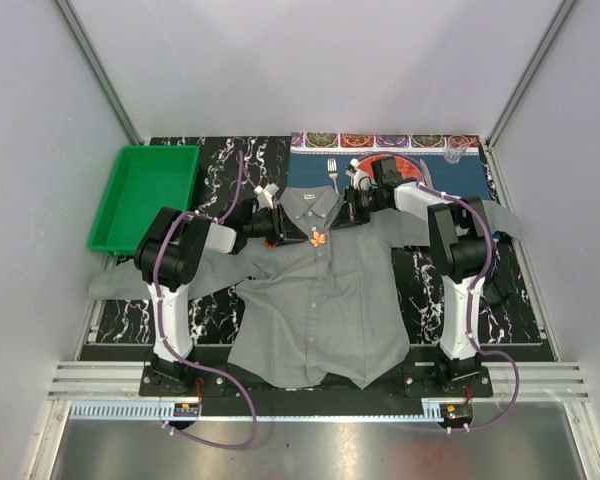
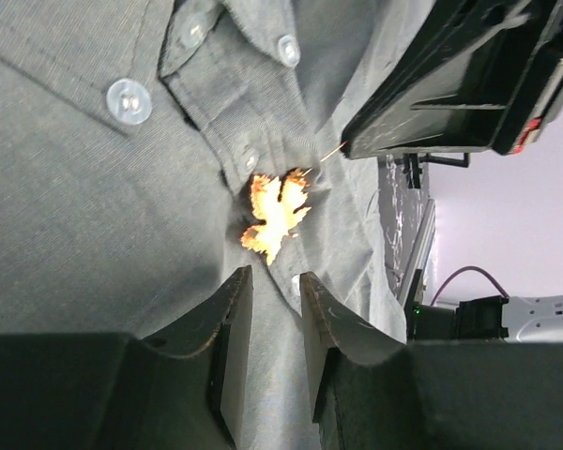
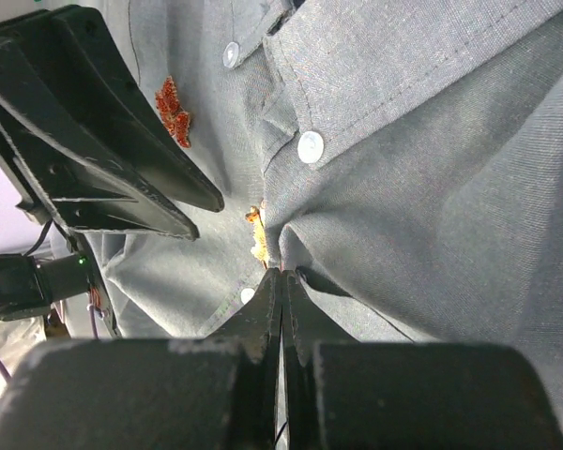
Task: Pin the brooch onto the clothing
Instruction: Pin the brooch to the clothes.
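Orange leaf brooch (image 2: 274, 214) on the grey shirt (image 1: 320, 310), just below the collar (image 1: 315, 203) beside the button line. Just short of the brooch, below the collar, the left gripper (image 2: 276, 277), fingers slightly apart around nothing; right gripper (image 3: 281, 274) at a fabric fold under the collar, fingers pressed together, grip on cloth impossible to tell.

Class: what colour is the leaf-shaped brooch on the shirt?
Orange-yellow brooch, clearest in the left wrist view.
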Motion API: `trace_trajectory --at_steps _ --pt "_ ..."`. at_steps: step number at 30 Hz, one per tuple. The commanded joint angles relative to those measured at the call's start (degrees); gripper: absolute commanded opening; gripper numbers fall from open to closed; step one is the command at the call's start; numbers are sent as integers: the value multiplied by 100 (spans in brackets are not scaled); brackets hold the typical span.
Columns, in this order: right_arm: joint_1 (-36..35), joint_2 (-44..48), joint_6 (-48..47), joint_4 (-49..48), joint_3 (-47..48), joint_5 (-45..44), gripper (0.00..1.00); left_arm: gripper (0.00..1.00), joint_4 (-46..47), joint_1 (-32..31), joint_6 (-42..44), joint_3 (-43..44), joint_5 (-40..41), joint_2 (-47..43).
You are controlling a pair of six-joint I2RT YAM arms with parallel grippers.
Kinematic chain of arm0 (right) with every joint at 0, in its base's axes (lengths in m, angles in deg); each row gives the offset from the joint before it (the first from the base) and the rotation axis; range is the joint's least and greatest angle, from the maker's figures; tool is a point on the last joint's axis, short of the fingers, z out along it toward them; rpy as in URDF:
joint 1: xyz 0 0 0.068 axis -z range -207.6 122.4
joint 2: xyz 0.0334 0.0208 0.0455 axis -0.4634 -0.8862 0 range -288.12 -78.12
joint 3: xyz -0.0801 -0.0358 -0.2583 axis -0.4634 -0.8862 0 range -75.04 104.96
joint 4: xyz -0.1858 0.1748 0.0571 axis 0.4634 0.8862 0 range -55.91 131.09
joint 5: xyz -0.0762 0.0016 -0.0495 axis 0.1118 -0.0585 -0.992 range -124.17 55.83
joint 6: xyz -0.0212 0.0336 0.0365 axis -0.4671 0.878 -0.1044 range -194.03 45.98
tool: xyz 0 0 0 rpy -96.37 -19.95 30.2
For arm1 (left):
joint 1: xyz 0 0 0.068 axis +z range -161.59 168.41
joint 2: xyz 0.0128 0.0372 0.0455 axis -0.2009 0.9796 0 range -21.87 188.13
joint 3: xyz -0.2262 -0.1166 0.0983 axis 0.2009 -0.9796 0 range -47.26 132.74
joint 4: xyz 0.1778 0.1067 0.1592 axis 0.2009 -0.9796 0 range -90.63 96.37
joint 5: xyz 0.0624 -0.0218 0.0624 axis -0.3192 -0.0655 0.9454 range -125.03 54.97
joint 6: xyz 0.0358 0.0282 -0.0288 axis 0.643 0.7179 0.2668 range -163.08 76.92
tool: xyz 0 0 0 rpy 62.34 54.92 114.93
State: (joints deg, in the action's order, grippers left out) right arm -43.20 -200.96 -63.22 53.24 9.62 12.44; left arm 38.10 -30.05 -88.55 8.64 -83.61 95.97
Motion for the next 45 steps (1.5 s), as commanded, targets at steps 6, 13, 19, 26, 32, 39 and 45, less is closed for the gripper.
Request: trace_trajectory --at_steps 6,13,19,26,32,39,45 --pt "-14 340 -246 88 41 -371 0 37 -255 -193 110 114 208 -227" --pt "-31 235 -421 237 94 -635 0 39 -35 -220 -181 211 296 -7" --pt "-31 279 -483 299 77 -574 0 38 150 -246 -313 307 349 125" --pt "-31 279 -501 317 50 -679 0 37 141 -299 -331 308 524 239" --pt "-40 296 -510 317 42 -688 0 37 97 -378 -374 264 674 213" --pt "-49 367 -536 317 50 -539 0 24 517 -448 -682 264 665 353" --pt "-75 481 -624 334 85 -241 0 4 633 -448 -761 281 630 362"
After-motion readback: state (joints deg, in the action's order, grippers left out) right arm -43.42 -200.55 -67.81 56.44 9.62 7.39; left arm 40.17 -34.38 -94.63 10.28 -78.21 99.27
